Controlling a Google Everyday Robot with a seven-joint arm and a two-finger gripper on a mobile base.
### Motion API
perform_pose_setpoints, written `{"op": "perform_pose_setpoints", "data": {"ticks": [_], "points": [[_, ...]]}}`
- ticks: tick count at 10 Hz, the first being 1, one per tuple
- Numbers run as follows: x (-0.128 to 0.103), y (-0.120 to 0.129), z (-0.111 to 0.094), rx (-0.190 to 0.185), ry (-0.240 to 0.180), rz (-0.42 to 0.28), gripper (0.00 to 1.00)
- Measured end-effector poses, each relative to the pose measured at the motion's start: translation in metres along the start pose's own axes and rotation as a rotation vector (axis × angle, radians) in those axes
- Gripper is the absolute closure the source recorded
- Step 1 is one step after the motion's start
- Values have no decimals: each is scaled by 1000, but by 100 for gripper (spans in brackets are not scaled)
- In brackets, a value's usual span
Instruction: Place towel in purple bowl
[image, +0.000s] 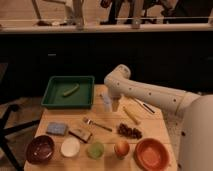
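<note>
Towel (106, 101) is what I'm after: it lies crumpled on the table just right of the tray (67, 105), near the tray's front right corner. My gripper (114, 103) hangs there too, on the side of the towel away from the tray; I can't tell how high it is over the cloth, or if I touch it yet. My fingers stand wide, with nothing between them.

The step in hand, as I judge it, is the pick. Thin cloth gives me little to bite, so I should come straight down on the highest fold, not the flat edge, press lightly to the table, and close fully so that the fabric bunches between my fingers. I should lift high enough for the trailing corners to hang free before I travel.

The purple bowl (40, 149) sits well in front of the tray's left end, at the table's near edge. The sponge (57, 129) lies between the tray and that bowl, and the white bowl (70, 147) stands on the right of the purple one. A dangling corner could drag on them, so I should carry it high, stop over the bowl's middle, lower, then release.
</note>
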Motion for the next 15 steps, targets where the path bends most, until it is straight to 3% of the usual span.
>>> {"op": "perform_pose_setpoints", "data": {"ticks": [7, 15], "points": [[-10, -31, 38, -75, -7, 7, 20], [-13, -32, 79, -102, 70, -32, 20]]}}
